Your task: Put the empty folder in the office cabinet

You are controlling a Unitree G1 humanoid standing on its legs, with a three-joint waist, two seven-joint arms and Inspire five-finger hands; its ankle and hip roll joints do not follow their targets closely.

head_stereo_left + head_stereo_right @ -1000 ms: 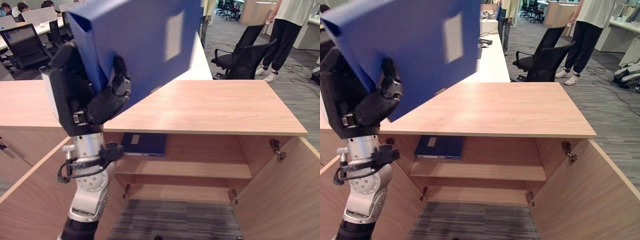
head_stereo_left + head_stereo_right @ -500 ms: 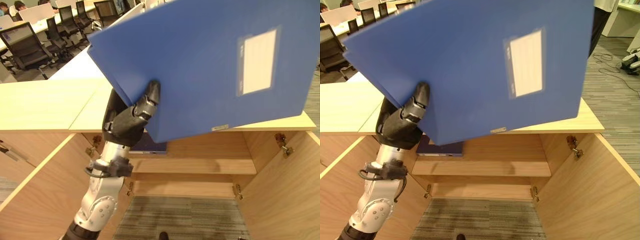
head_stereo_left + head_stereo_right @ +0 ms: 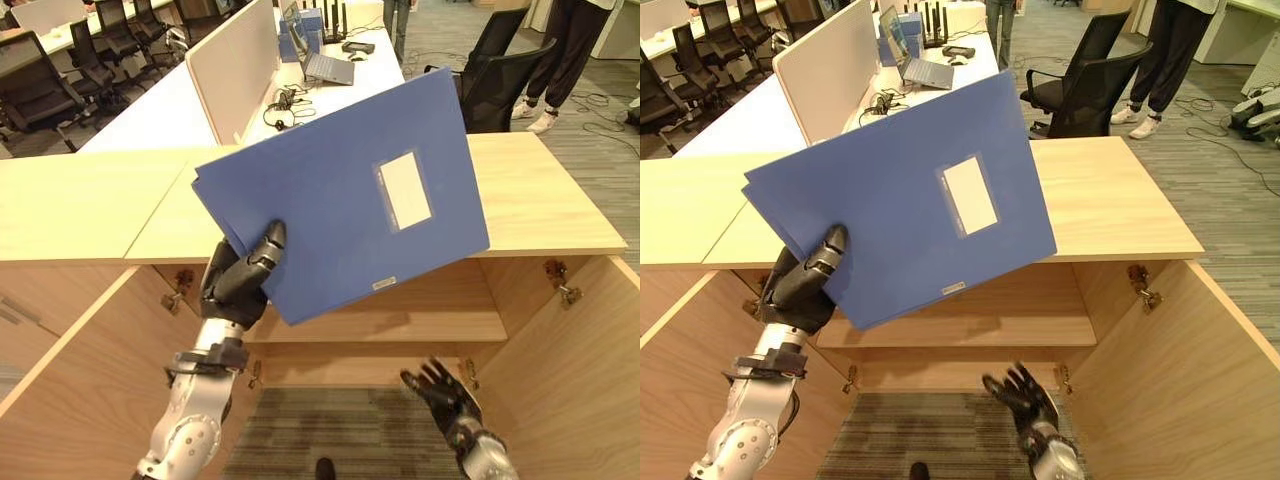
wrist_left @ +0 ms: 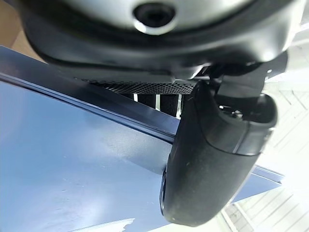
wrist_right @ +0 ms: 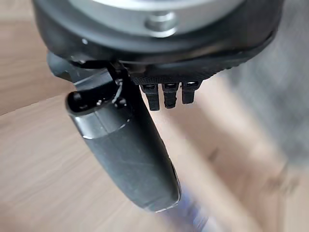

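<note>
1. Gripping the flat blue plastic folder [image 3: 345, 195] by its lower corner, the left hand [image 3: 240, 280] holds it tilted above the open light wooden cabinet [image 3: 560, 225].
2. Hanging below the folder, the right hand [image 3: 440, 390] spreads its fingers, holding nothing.

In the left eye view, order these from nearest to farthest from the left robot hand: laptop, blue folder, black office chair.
1. Blue folder: pinched in the left robot hand.
2. Laptop: on the white desk behind the cabinet.
3. Black office chair: far right, near a standing person.
</note>
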